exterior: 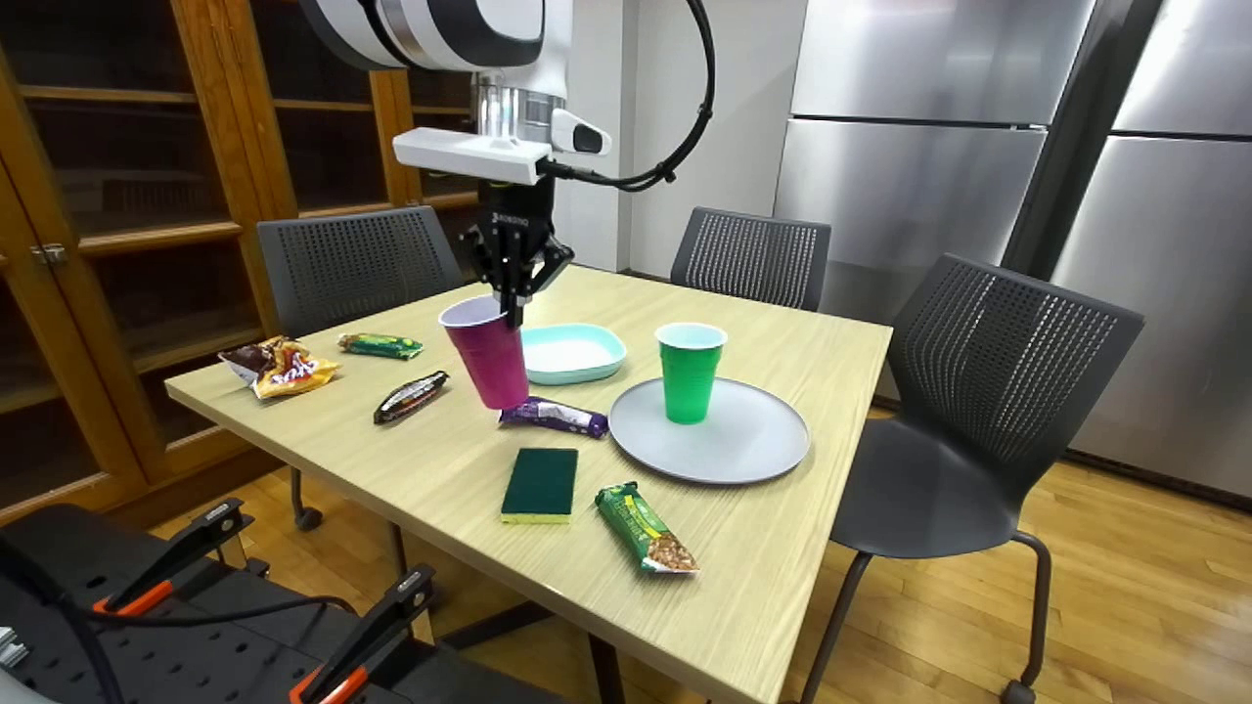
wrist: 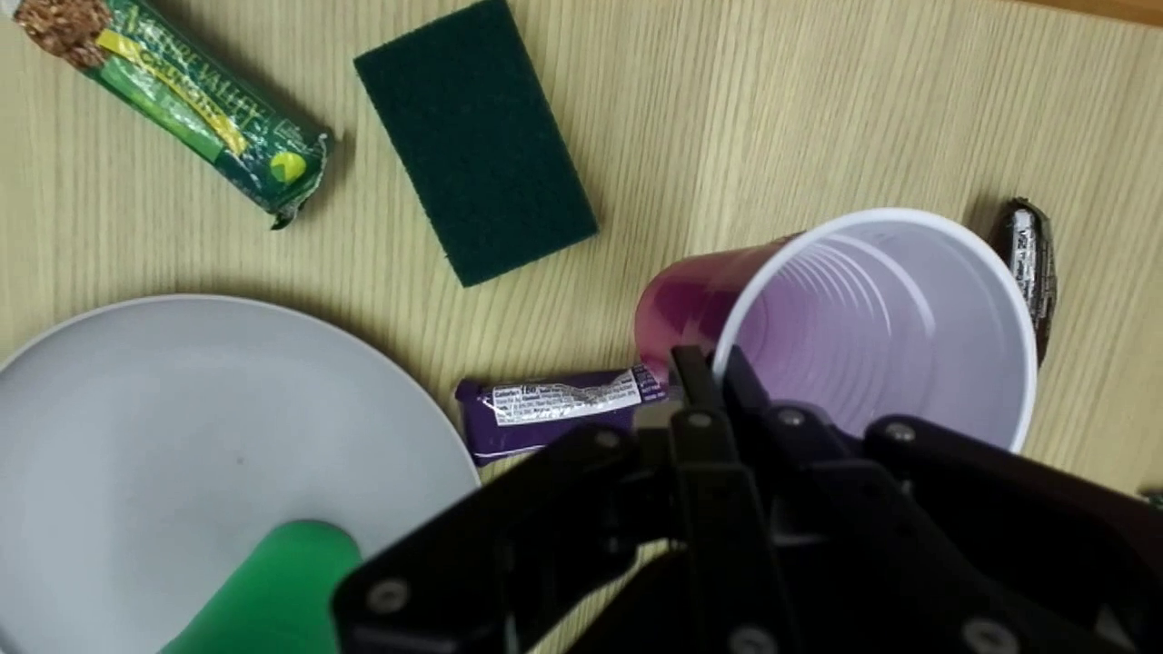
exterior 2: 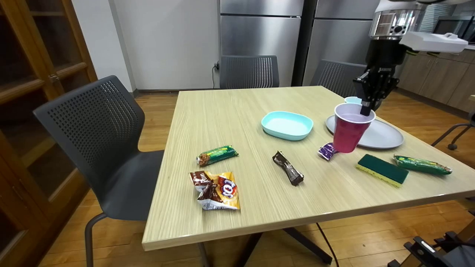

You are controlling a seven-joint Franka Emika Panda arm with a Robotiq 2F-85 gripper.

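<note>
A robotic gripper (wrist: pixel 715 366) is pinching the rim of a tilted pink cup (exterior: pixel 492 364), which is hanging beneath it. On the table (exterior: pixel 440 464) below, a purple snack bar (wrist: pixel 550 431) is showing "Calories"; farther off, past a sponge (wrist: pixel 477 145), a green bar (wrist: pixel 186 113) is displaying "Nature Valley."
</note>
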